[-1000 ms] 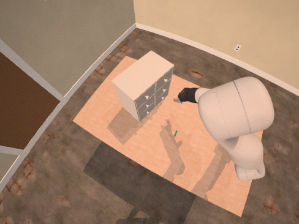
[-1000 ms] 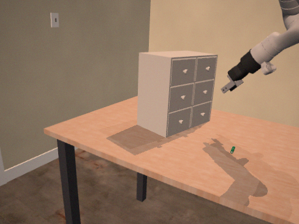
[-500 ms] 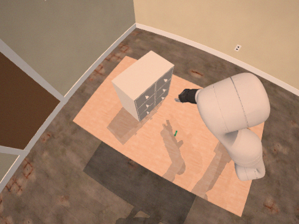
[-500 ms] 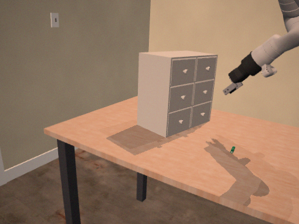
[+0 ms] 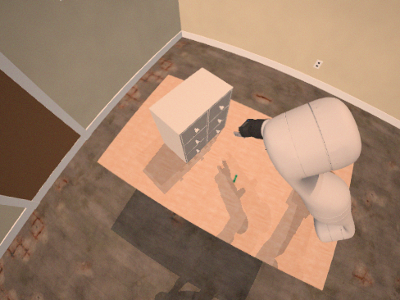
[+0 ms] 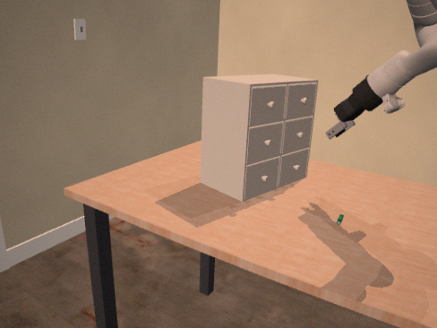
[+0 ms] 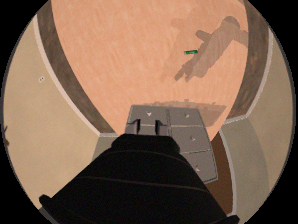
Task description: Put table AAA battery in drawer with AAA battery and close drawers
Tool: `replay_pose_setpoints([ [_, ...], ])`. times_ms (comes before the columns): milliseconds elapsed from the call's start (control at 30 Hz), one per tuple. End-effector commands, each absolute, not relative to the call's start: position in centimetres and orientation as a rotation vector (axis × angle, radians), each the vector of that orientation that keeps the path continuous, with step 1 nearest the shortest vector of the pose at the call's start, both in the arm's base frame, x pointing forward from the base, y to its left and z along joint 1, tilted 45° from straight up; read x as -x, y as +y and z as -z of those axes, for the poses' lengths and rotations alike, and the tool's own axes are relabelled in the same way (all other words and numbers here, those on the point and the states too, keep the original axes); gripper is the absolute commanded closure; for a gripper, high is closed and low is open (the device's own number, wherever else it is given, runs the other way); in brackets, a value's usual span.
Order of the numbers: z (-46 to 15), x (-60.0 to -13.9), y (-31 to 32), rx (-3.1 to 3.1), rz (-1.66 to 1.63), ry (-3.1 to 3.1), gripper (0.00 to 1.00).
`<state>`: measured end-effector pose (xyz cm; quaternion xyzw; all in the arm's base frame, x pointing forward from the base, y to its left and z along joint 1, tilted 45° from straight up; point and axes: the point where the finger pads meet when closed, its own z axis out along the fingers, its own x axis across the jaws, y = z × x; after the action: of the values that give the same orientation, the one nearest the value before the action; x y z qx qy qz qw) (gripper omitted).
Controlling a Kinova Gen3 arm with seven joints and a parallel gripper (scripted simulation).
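The green AAA battery [image 5: 235, 179] [image 6: 340, 219] [image 7: 191, 52] lies on the counter [image 5: 283, 246] [image 6: 148, 215] [image 7: 115, 45], out in front of the small six-drawer chest [image 5: 190, 100] [image 6: 224, 134] [image 7: 193, 137], right beside the arm's shadow, with no object standing between it and the chest. The claw [image 5: 237, 134] [image 6: 337, 129] [image 7: 147, 124] is partly open with nothing between its fingers, raised above the counter and apart from the drawer fronts. All six drawers look pushed in, each with a pale knob jutting out, and the walls behind carry a light switch [image 6: 80, 30] and an outlet [image 5: 318, 64].
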<state>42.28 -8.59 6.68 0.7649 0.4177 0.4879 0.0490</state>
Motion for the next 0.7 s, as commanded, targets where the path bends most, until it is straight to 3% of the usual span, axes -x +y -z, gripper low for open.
replay_pose_setpoints([
  [0, -6.71, -42.30, -8.67, -2.330, -1.487, 1.271, 0.33],
  [667, -6.56, -42.43, -8.55, -2.330, -1.487, 1.271, 0.33],
])
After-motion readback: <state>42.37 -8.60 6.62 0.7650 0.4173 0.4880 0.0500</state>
